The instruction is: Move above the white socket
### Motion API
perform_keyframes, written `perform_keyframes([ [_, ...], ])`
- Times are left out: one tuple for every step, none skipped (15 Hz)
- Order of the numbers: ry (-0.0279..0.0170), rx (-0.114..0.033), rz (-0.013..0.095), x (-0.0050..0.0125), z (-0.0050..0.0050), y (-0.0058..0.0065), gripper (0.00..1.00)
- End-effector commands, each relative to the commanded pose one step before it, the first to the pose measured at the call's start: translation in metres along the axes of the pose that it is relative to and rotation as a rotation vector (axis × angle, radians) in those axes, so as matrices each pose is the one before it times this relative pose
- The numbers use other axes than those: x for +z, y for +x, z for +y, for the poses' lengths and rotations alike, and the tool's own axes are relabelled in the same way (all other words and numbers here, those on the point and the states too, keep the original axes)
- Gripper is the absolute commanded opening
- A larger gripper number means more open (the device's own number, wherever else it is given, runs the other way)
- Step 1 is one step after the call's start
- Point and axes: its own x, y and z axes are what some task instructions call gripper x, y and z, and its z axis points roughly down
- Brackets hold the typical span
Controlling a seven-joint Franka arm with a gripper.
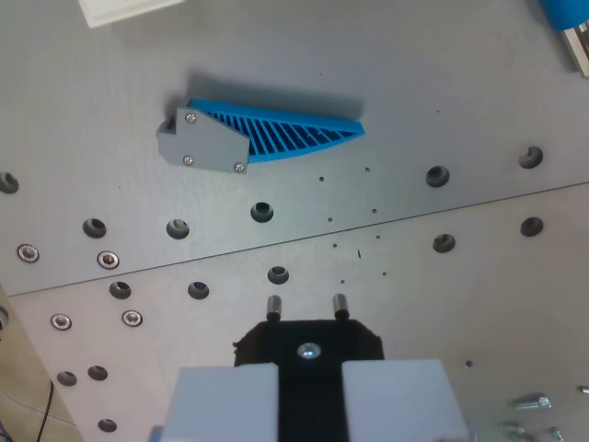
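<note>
The gripper point(309, 391) pinches a black plug point(308, 343). Carry it level toward the white socket point(124, 9) at the table's point(442, 101) far-left corner, pins down.

Grey metal surface point(479, 110) filling the view, drilled with rows of round holes, some fitted with silver screws toward the wrist view's left; split by a thin seam point(442, 208) slanting from lower left up to the right. Scattered dark specks near the middle. Lying flat above the seam: blue ribbed wedge point(294, 131), tapering to a point at the wrist view's right, joined at its wide end to a grey bracket point(201, 144) with three small screws. Blue rounded object point(563, 15) cut off by the top right corner, with a pale part just beneath it. Loose silver bolts point(530, 402) at bottom right
</note>
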Motion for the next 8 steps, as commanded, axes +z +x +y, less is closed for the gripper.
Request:
perform_keyframes([
  [0.00003,0.0012,0.0004,-0.00010,0.00003,-0.00011,0.00],
  [0.00002,-0.0002,0.0001,0.00000,0.00000,0.00000,0.00],
  [0.00002,-0.0002,-0.0002,0.00002,-0.00001,0.00001,0.00],
  [-0.00002,0.0000,-0.0001,0.00006,-0.00003,0.00002,0.00],
  [-0.00012,-0.0012,-0.0001,0.00013,-0.00006,0.00005,0.00],
  [0.00003,-0.0012,-0.0001,0.00022,-0.00010,0.00008,0.00],
  [0.00021,-0.0014,-0.0001,0.00034,-0.00016,0.00013,0.00],
  [0.00018,-0.0017,0.0003,0.00050,-0.00024,0.00019,0.00],
])
